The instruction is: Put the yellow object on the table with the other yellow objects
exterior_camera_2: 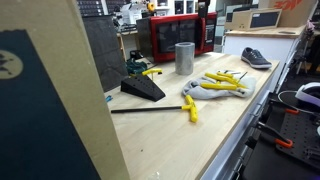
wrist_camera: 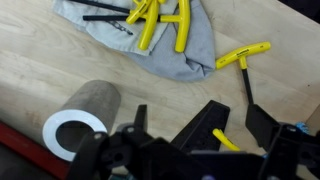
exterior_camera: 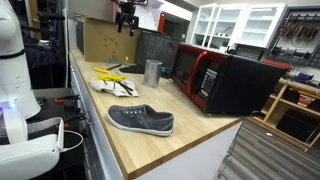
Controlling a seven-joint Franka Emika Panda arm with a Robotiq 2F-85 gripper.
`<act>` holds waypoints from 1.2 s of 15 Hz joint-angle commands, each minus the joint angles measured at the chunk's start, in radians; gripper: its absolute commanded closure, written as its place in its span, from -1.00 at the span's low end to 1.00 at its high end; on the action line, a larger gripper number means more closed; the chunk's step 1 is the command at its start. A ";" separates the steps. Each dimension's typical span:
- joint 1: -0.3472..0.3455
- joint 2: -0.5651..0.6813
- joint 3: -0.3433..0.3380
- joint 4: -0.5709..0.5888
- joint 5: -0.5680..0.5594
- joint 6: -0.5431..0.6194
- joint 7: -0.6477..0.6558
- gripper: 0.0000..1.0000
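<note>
yellow objects (exterior_camera_2: 222,84) on table (exterior_camera_2: 190,145), gripper (exterior_camera: 125,28) high above

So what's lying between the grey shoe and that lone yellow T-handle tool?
A cloth with the other yellow tools on it, shown in an exterior view.

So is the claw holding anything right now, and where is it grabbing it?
Cannot tell. The claw hangs high over the table. In the wrist view a yellow bit shows close to it, but no grip is clear.
</note>
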 commanded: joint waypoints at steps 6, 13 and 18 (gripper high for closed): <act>0.046 0.163 0.091 0.053 -0.188 0.178 -0.088 -1.00; 0.066 0.341 0.104 0.181 -0.091 0.291 -0.477 -1.00; 0.058 0.468 0.150 0.295 -0.036 0.260 -0.674 -1.00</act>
